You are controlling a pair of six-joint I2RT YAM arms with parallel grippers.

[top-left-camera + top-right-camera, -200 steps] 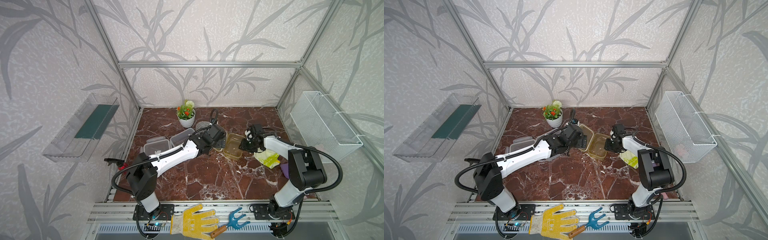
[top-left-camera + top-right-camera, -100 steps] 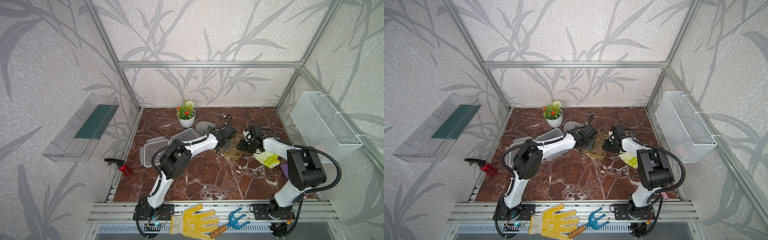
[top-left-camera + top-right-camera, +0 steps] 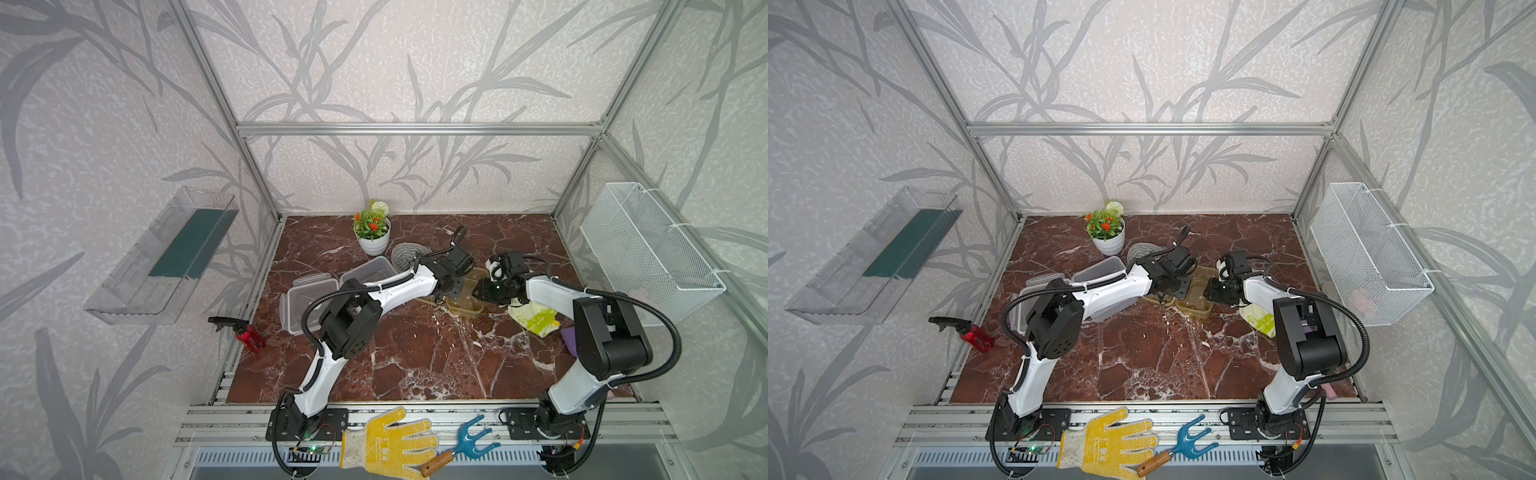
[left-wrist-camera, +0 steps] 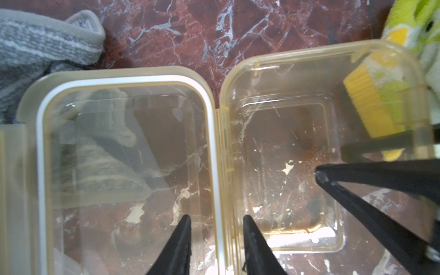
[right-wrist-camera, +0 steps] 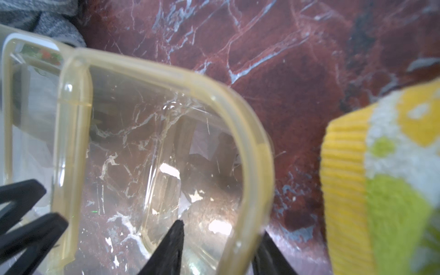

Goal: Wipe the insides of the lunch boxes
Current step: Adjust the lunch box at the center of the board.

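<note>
On the left wall hangs a clear plastic tray (image 3: 160,259) with a green strip inside. Below it, at the left edge of the red marble desk (image 3: 415,353), lies a red spray bottle (image 3: 245,332). Next comes the clear greyish lunch box (image 3: 307,299), standing open on the desk with its lid beside it, near a white flower pot (image 3: 374,241). A grey cloth (image 4: 45,45) lies just behind the amber lunch box (image 4: 285,152), which sits at mid-desk, opened flat with its lid (image 4: 123,152) hinged beside it.

The left gripper (image 4: 216,235) hangs over the hinge, one finger above the lid and one above the box; the fingers stand apart with the hinge between them, and whether they touch it cannot be told. The right gripper (image 5: 221,240) straddles the box's right wall, one finger inside and one outside, also apart; a firm clamp on the rim cannot be confirmed. Just right of the box lies a yellow-green cloth (image 5: 385,181), touching its corner in the left wrist view. A white wire basket (image 3: 648,253) is mounted on the right wall.
</note>
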